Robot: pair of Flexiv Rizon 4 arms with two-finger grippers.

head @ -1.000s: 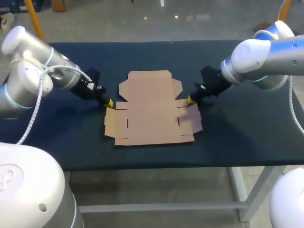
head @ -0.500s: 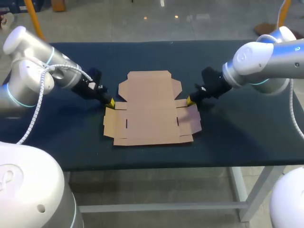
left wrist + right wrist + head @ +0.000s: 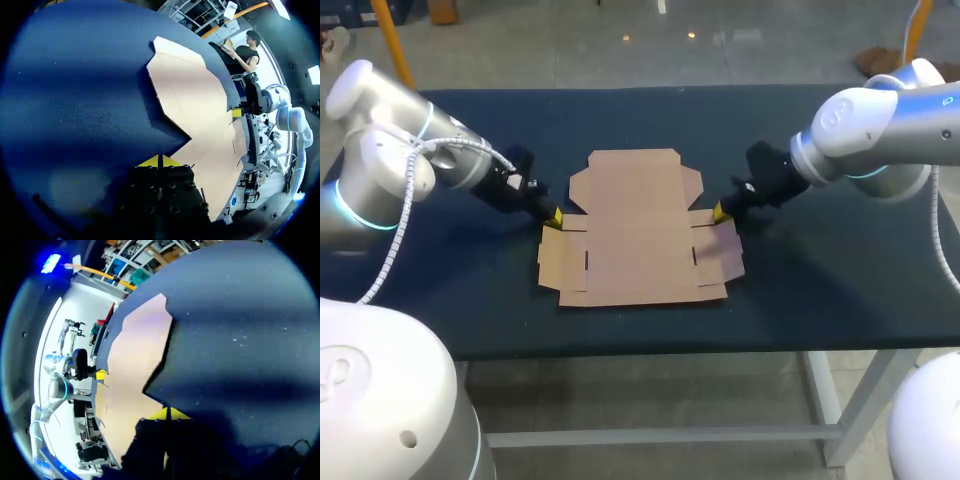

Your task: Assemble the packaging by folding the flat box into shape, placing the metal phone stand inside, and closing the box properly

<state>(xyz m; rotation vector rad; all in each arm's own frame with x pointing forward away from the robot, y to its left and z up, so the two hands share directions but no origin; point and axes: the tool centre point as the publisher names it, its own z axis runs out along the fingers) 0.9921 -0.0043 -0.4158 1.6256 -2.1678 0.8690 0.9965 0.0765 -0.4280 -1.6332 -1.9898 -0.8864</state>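
No text, label, number or sign can be read in any view. The flat box [image 3: 638, 228] is plain brown card. A faint raised mark on the white arm base [image 3: 340, 375], left of the box, is illegible.

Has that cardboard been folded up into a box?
No, in the head view the cardboard lies spread flat on the table, with none of its flaps raised.

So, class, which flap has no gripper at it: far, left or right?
The far flap, with the angled corners; left gripper is at the left side flap, right gripper at the right side flap.
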